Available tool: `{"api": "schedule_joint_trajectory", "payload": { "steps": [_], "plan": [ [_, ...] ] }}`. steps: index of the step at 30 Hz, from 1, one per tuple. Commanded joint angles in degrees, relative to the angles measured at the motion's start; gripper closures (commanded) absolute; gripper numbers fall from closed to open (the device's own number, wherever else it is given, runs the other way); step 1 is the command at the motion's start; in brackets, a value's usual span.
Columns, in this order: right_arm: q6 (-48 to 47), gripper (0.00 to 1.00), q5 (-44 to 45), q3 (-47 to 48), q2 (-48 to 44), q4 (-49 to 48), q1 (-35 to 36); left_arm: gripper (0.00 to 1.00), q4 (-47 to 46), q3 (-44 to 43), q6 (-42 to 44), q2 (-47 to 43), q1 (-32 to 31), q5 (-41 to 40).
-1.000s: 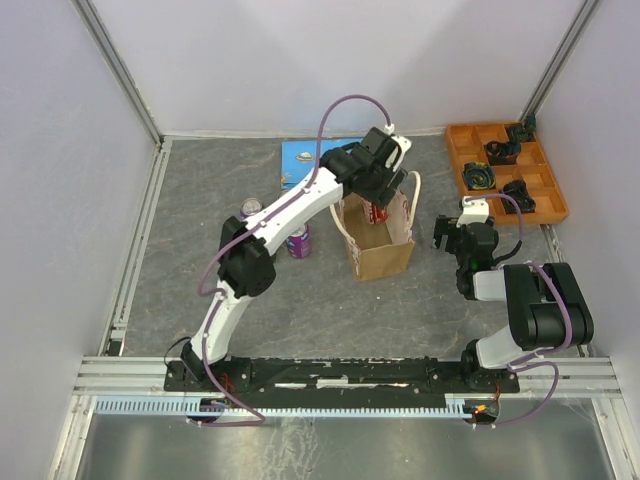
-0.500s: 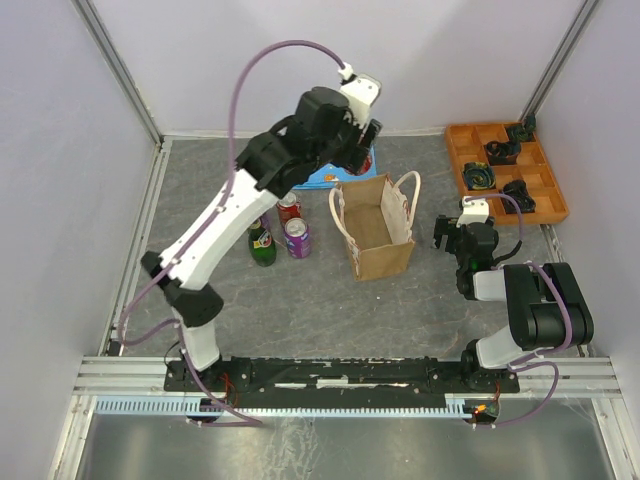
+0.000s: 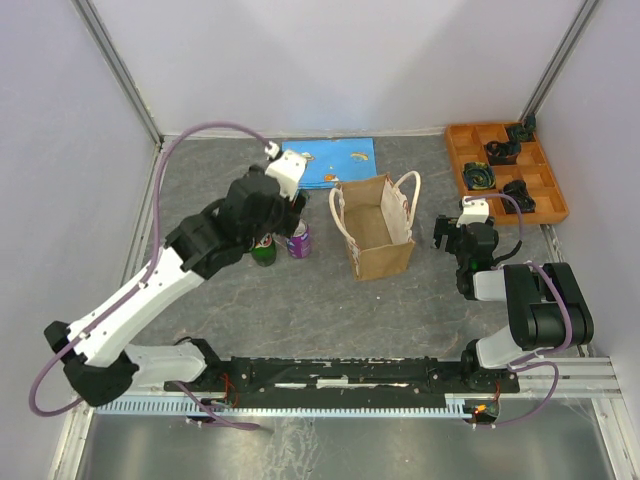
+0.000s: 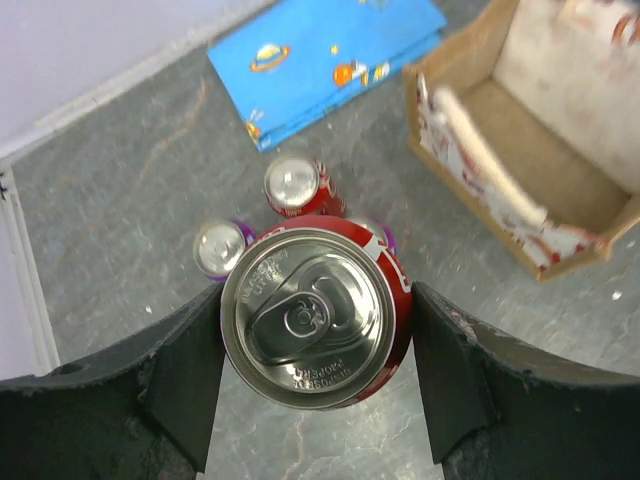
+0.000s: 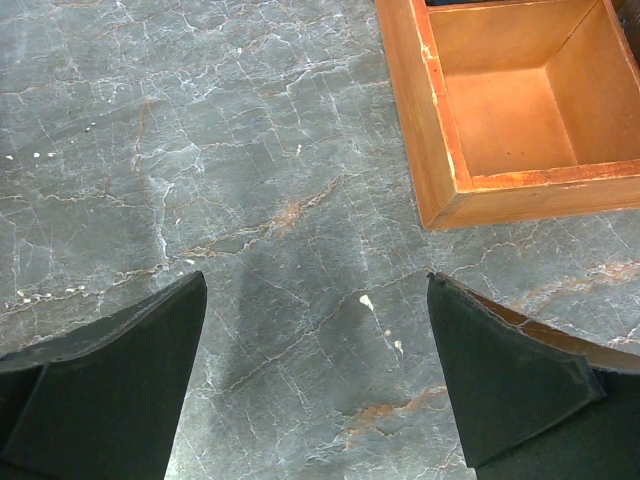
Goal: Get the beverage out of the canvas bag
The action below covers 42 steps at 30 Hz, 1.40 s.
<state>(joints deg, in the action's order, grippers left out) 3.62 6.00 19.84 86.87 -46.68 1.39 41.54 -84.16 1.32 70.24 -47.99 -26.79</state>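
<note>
Looking down from the top camera, the left gripper is hanging over a little bunch of drinks on the grey tabletop. Its jaws are hiding under the arm here. The canvas bag is standing upright near the middle, just right of those drinks and not touching them. Its mouth is gaping open and its cream handles are sticking up. A green bottle and a purple can are standing close by the gripper. A blue sheet is lying flat behind the bag. An orange tray is sitting in the far right corner. The right gripper is hanging to the right of the bag, apart from it.

In the left wrist camera, the jaws are standing partway apart and squeezing a red can from both sides. The can is staying upright, out of the bag, with its silver top facing the camera. Lower down, a second red can and another purple can are standing on the tabletop. The bag is showing blurry at the upper right, with its brown floor in sight.

In the right wrist camera, the right jaws are standing wide apart and holding nothing, with bare tabletop showing between them. A corner of the orange tray is lying near them.
</note>
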Motion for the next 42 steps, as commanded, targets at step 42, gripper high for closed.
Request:
{"api": "schedule_joint_trajectory", "payload": {
  "steps": [42],
  "plan": [
    [-0.28, 0.01, -0.46, 1.37, -0.24, -2.37, -0.16, 0.79, -31.14, 42.26, -13.49, -1.72, -0.6, 1.8]
  ]
}}
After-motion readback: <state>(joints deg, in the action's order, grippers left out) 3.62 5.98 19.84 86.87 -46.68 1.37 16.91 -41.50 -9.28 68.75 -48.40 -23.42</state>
